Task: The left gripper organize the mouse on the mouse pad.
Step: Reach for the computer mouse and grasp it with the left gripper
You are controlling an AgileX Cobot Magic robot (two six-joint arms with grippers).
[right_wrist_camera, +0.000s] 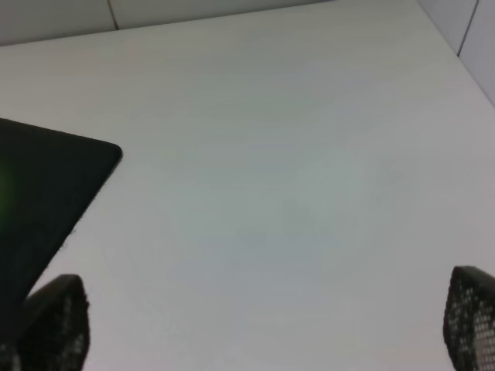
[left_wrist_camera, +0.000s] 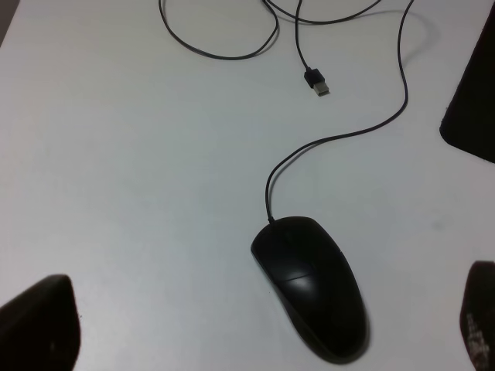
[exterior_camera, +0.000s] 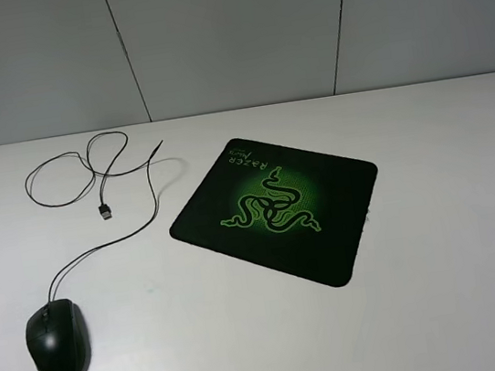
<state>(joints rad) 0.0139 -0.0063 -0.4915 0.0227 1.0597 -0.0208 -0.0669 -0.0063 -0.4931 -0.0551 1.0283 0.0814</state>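
Note:
The black mouse (exterior_camera: 58, 344) lies on the white table (exterior_camera: 440, 241) near the front left, off the mouse pad (exterior_camera: 276, 209). Its thin cable (exterior_camera: 99, 248) loops toward the back and ends in a loose USB plug (exterior_camera: 104, 209). The pad is black with a green snake logo and lies flat in the middle of the table, turned at an angle. Neither arm shows in the high view. In the left wrist view my left gripper (left_wrist_camera: 263, 309) is open above the table, with the mouse (left_wrist_camera: 309, 286) between its fingers (left_wrist_camera: 39, 325) and untouched. My right gripper (right_wrist_camera: 263, 321) is open and holds nothing.
The cable (left_wrist_camera: 340, 135) and plug (left_wrist_camera: 316, 81) lie behind the mouse, to the left of the pad. In the right wrist view a corner of the pad (right_wrist_camera: 46, 185) shows beside bare white table (right_wrist_camera: 294, 154). A grey panelled wall (exterior_camera: 226, 32) runs behind the table.

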